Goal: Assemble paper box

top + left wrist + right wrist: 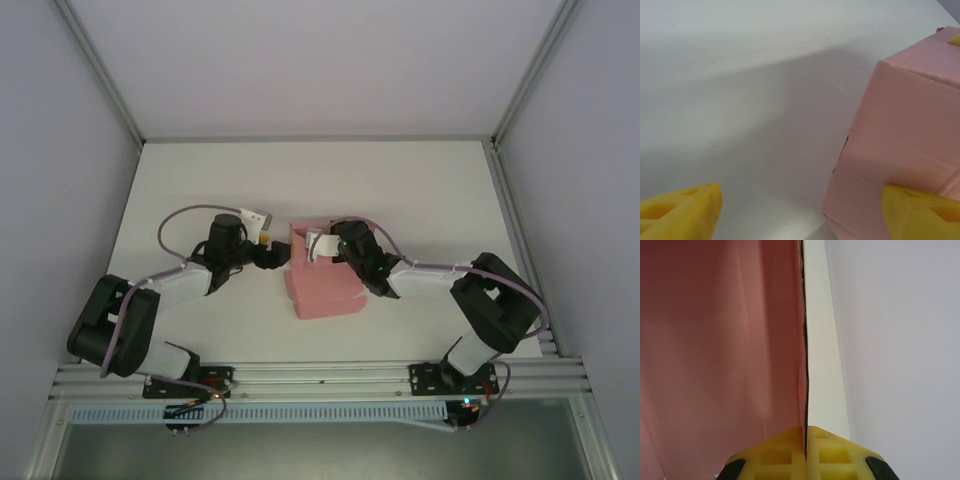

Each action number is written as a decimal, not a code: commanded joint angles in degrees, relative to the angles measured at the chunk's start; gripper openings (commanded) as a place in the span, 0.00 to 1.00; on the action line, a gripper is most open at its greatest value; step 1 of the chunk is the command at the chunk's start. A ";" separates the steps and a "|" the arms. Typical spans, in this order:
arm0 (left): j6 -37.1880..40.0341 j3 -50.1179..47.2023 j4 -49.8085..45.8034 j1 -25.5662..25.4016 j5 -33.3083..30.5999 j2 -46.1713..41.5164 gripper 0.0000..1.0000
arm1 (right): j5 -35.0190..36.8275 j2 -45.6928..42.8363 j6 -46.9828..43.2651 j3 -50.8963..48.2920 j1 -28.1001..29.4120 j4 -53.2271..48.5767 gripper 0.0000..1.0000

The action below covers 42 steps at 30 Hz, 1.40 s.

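**One box, two grippers: right clamped on a wall, left open beside it**

One pink paper box [322, 292] lies on the table [190, 190], and I place everything else against it. My count is one box, two arms and two grippers.

The right gripper [318, 246] sits at the box's far end, on its right side, fully closed on a raised panel. From its wrist camera the thin card edge rises straight out of the seam between the two yellow pads [785, 455], with the pink face to one side.

The left gripper [272, 253] is just beside the box's left wall, also at the far end. Its jaws are spread wide and hold nothing. In its wrist view one fingertip [920, 210] overlaps the foot of the box's near face, but I cannot tell whether it touches. The other fingertip [680, 212] hangs over bare table, well apart from the box.

What matters for the next move is that the box is off-centre in the left jaws. It sits wholly toward one finger, and its upright corner edge stands between the two.

From above, the box's long axis runs from the raised far wall toward the arm bases, slightly skewed. Both grippers are about equally near, but the left is the free one. I judge it must shift toward the box before it can press or pinch that wall.
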 commanded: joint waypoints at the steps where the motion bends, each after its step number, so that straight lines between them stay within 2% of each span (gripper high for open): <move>1: 1.45 0.70 2.78 -2.14 1.27 -2.38 0.85 | -1.12 -1.42 0.80 0.84 0.76 1.75 0.00; 6: 4.34 -0.87 -0.88 -2.14 -1.24 -5.69 0.86 | -1.16 -3.17 -3.45 -3.29 1.35 8.81 0.00; 11: 5.62 -2.96 -1.38 -2.19 -1.94 -6.74 0.86 | 0.34 -4.82 -4.81 -3.21 1.62 5.89 0.00; 23: 9.10 -3.23 -6.38 -2.19 4.21 -11.95 0.84 | 1.91 -4.71 -6.14 -2.13 2.42 1.27 0.00; 25: 9.20 -2.09 -9.48 -2.24 3.28 -11.39 0.84 | 2.00 -4.69 -6.08 -1.92 2.42 0.92 0.00; 28: 9.09 -2.30 -7.38 -2.31 2.62 -10.41 0.83 | 1.63 -5.05 -5.74 -1.73 2.60 0.61 0.00; 33: 8.54 -1.23 -5.59 -2.34 0.15 -7.75 0.75 | 1.50 -5.20 -4.45 -1.20 2.85 -1.94 0.00; 38: 8.13 -1.43 -4.12 -2.55 -2.61 -6.37 0.71 | 2.21 -4.71 -3.81 -2.07 3.50 -1.09 0.00; 42: 7.51 -2.45 -1.67 -3.80 -6.54 -5.89 0.71 | 6.04 -2.04 -3.88 -3.96 5.15 4.09 0.00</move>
